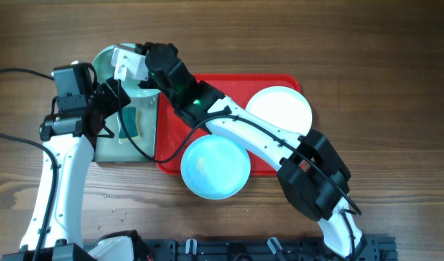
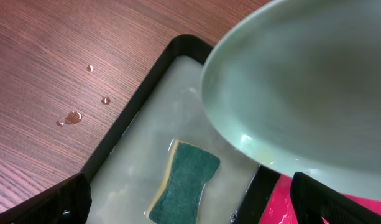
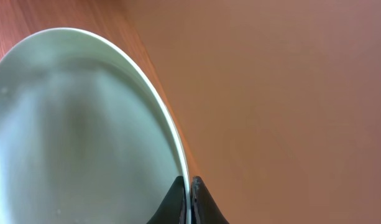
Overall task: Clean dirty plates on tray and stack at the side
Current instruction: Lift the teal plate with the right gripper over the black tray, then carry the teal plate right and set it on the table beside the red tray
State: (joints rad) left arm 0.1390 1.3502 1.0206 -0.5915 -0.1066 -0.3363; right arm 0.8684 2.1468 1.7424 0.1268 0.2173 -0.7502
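Right gripper (image 3: 190, 194): closed on the rim of one pale aqua plate (image 3: 84, 137), a finger on each face, edge pinched thin between them. You held that plate tilted above the small black-rimmed wash tray (image 2: 140, 143), not resting in it. The underside looked wet and glossy in the left wrist view; residue could not be judged.

Left gripper (image 2: 190, 186): fingers spread wide, nothing between them, hanging over the green-and-yellow sponge (image 2: 184, 183). The sponge lay flat in the shallow cloudy water of the wash tray, ungrasped. A few water drops (image 2: 72, 117) sat on the table just outside the black rim.

Further out, overhead: the red tray (image 1: 250, 83) sat just beside the wash tray. The white plate (image 1: 279, 109) lay on its far right corner. The second aqua plate (image 1: 215, 167) overhung the tray's near rim, partly above the table.

Progress, judged: first plate was in mid-wash, at best. No stack existed at the side. Two plates remained on the red tray; clean or dirty could not be told. Left for you: take up the sponge, scrub, set down, repeat twice.
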